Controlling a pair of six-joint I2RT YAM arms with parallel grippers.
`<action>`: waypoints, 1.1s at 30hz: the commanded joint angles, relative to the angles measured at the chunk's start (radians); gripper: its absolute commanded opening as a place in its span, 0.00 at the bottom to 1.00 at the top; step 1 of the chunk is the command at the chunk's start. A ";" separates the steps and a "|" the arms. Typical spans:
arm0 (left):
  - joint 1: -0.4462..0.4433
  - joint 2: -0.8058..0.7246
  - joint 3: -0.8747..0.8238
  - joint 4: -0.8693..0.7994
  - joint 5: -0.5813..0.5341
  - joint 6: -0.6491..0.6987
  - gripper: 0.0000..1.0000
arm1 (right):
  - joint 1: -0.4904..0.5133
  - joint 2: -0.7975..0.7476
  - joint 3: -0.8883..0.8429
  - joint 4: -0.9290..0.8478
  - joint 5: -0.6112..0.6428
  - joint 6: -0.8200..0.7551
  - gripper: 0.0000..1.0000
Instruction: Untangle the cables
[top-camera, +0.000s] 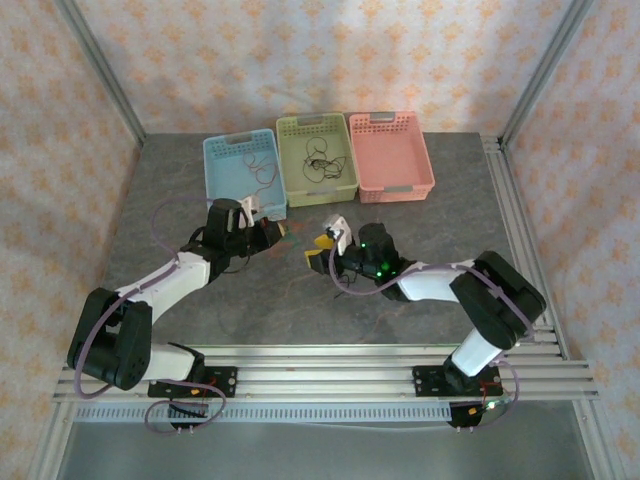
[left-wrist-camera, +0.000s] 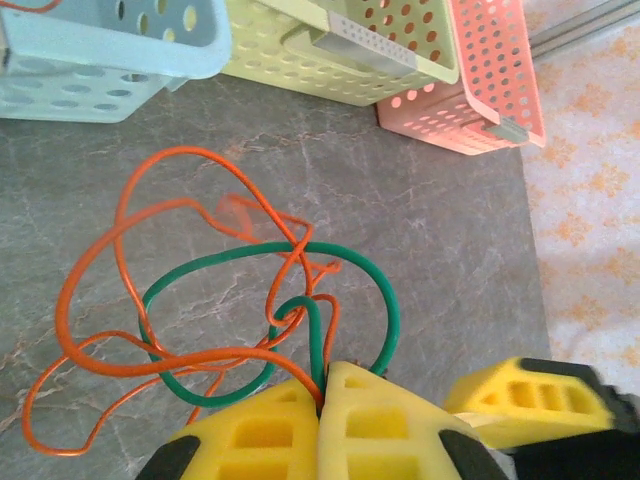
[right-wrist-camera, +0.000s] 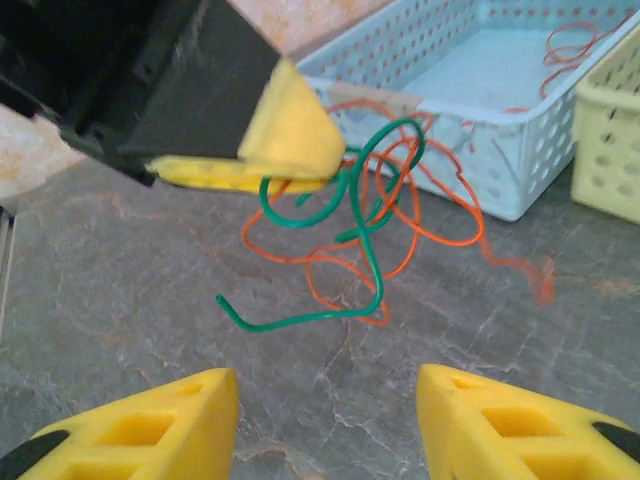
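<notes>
A tangle of one green cable (left-wrist-camera: 385, 300) and thin red-orange cables (left-wrist-camera: 100, 270) hangs just above the grey table. My left gripper (left-wrist-camera: 325, 388) is shut on the tangle, with green and orange strands pinched between its yellow pads. In the right wrist view the green cable (right-wrist-camera: 372, 250) and orange loops (right-wrist-camera: 445, 235) dangle from the left gripper's fingers (right-wrist-camera: 290, 135). My right gripper (right-wrist-camera: 328, 405) stands open a short way before the tangle, nothing between its fingers. From above, the left gripper (top-camera: 277, 231) and right gripper (top-camera: 322, 247) face each other close together.
Three baskets stand in a row at the back: blue (top-camera: 212, 175) holding a red-orange cable (top-camera: 262, 170), green (top-camera: 284, 160) holding black cables (top-camera: 322, 162), and pink (top-camera: 392, 155). The blue basket's wall (right-wrist-camera: 500, 170) is just behind the tangle.
</notes>
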 joint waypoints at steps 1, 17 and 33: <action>-0.018 0.006 0.029 0.051 0.043 0.019 0.00 | 0.012 0.041 0.042 0.045 -0.012 -0.032 0.51; -0.049 0.003 0.043 0.054 0.069 0.021 0.00 | 0.020 0.170 0.113 0.065 0.005 -0.028 0.25; -0.045 -0.054 0.041 -0.065 -0.108 0.057 0.00 | -0.013 0.074 -0.015 0.151 0.230 -0.060 0.00</action>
